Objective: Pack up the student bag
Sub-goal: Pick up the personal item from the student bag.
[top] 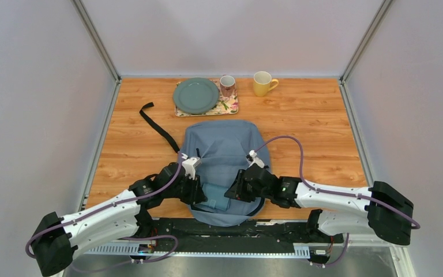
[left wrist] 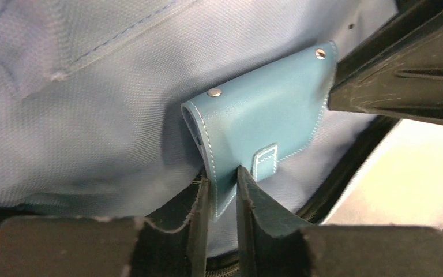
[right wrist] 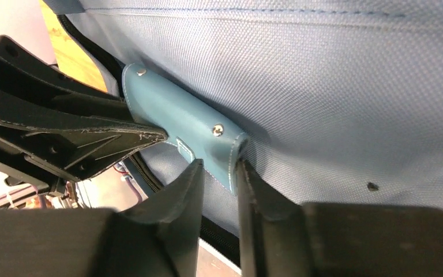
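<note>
Student bag [top: 225, 144] lower centre of top view, mouth open; left gripper [left wrist: 222, 180] closing on and right gripper [right wrist: 219, 172] releasing teal leather pouch [left wrist: 265, 127] at the opening, looks partly in, zipping not yet done

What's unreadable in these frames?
- Top external: teal snap pouch partly covered by left claw and right claw; student bag interior hidden.
- Left wrist: pouch's far end behind the right claw.
- Right wrist: pouch's other end behind the left claw.
- Top external: patterned mug print too small.
</note>
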